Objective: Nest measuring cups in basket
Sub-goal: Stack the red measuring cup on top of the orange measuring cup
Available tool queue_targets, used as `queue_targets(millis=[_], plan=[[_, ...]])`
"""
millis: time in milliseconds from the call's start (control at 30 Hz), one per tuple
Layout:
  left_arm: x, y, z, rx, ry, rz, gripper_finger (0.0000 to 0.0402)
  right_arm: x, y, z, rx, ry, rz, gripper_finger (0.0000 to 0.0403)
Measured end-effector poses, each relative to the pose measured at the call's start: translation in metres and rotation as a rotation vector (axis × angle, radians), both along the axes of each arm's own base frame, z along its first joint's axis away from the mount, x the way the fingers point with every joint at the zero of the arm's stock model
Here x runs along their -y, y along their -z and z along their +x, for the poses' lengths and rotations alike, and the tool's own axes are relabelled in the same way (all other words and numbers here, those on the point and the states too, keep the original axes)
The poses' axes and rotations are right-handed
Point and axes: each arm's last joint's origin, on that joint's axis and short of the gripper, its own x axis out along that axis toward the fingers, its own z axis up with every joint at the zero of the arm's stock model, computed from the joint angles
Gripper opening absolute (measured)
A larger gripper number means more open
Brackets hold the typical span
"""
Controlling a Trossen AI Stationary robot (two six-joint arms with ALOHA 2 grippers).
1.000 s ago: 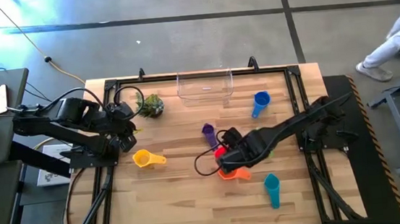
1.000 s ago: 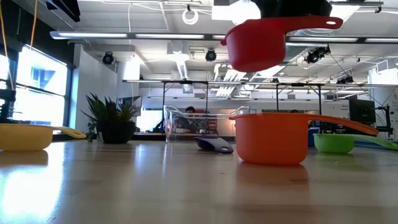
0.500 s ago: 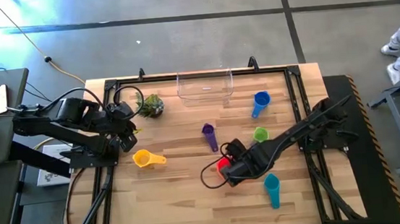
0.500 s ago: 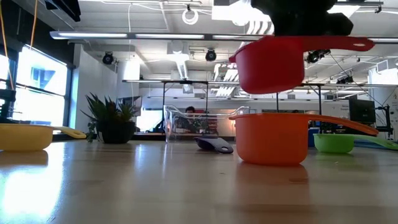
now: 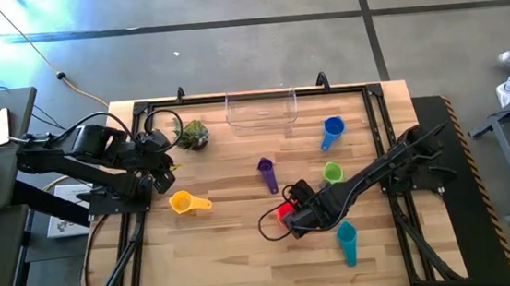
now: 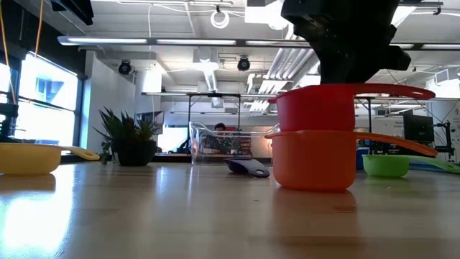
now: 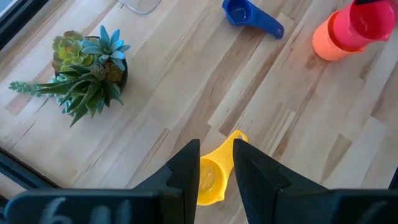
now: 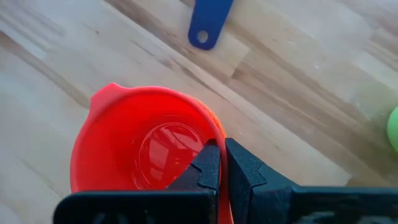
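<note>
Gripping the red cup [image 6: 316,108] by its rim, the right end effector [image 5: 291,216] had lowered it from mid-air into the orange cup [image 6: 315,160] near the table's [image 5: 237,256] centre. One pair was nested, but the basket [image 5: 261,108] sat well apart at twelve o'clock. The left end effector [image 7: 214,168] hung part open above the yellow cup [image 5: 182,202].

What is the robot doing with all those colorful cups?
It is stacking them. The right gripper is shut on the rim of the red cup and has it sitting down inside the orange cup on the table. The left gripper waits above the yellow cup, near the plant. The purple, blue, green and teal cups lie loose on the table. The basket at the back has no cups yet.
</note>
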Motion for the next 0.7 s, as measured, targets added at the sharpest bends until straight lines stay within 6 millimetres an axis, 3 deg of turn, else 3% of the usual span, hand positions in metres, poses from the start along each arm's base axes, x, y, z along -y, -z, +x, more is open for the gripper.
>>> queue_targets(millis=[700], plan=[[-0.0002, 0.0, 0.0, 0.001, -0.003, 0.007, 0.0085, 0.0076, 0.0052, 0.0056, -0.029, 0.013, 0.033, 0.0]])
